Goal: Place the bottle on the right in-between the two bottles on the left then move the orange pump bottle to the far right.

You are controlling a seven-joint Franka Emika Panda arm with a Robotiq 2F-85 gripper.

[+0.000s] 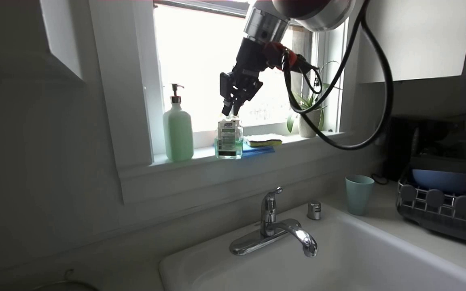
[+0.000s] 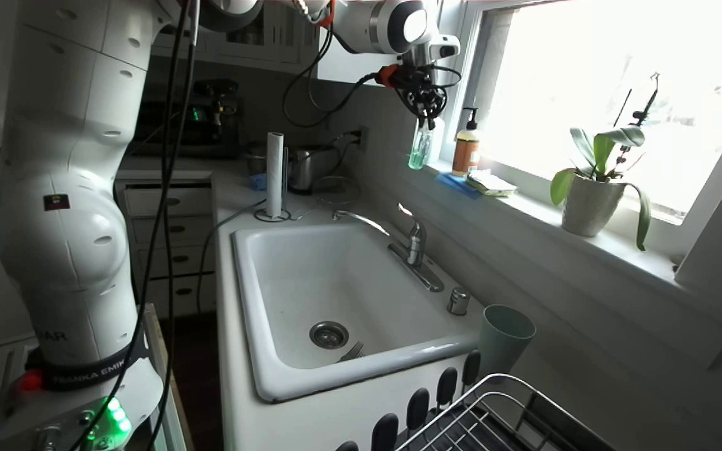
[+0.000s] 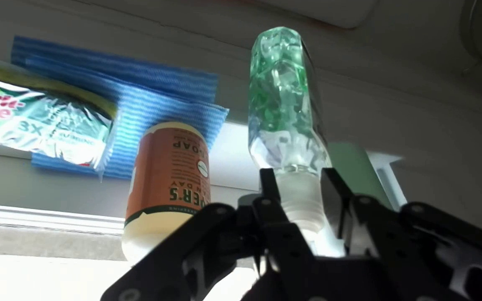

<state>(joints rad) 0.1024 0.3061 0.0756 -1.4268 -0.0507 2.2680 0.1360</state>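
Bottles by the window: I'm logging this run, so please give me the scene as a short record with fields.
held: clear bottle with green liquid, roughly upright
gripper: closed on the clear bottle near its top
orange pump bottle: standing on the windowsill
green pump bottle: standing on the windowsill
also along the windowsill: blue cloth, sponge packet, potted plant
unclear: whether the clear bottle's base touches the windowsill

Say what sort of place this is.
A kitchen, probably in a home: there's a sink with a faucet, and a dish rack nearby.
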